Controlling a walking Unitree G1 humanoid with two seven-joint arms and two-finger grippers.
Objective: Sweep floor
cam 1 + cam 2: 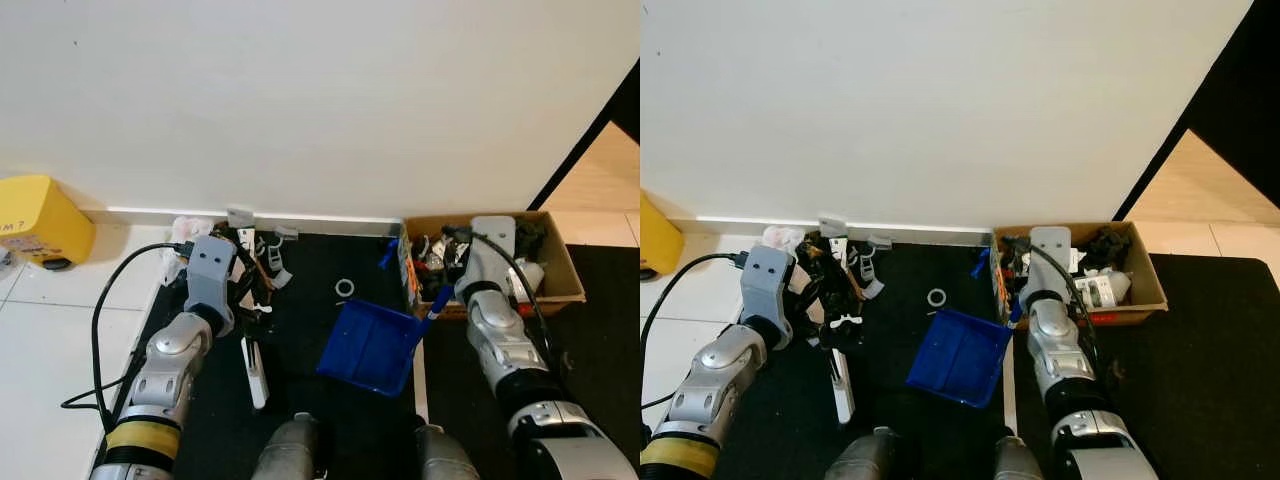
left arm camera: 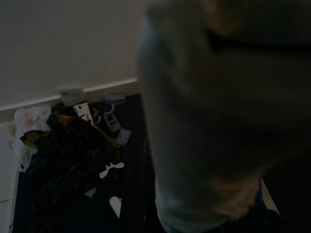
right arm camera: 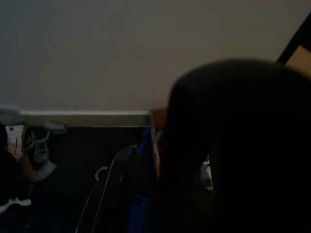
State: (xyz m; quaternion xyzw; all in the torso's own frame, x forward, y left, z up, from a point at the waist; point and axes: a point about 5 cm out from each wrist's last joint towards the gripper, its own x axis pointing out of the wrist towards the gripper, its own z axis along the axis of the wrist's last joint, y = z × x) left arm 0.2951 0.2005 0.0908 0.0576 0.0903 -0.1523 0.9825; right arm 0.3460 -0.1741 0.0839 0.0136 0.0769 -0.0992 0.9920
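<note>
Blue dustpan (image 1: 372, 347) on black mat (image 1: 320, 270), white wall (image 1: 300, 100) behind, tool states unclear

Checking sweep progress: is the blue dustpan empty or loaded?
Empty, as far as the head views show: the blue dustpan has a bare blue inside. The debris pile and white ring lie outside it on the black mat.

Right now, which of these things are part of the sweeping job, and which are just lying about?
For the job:
- blue dustpan, in front of the right claw
- white-handled brush, at the left claw
- litter heap by the wall
- small white ring on the black mat

Lying about:
- cardboard box of odds and ends
- yellow object
</note>
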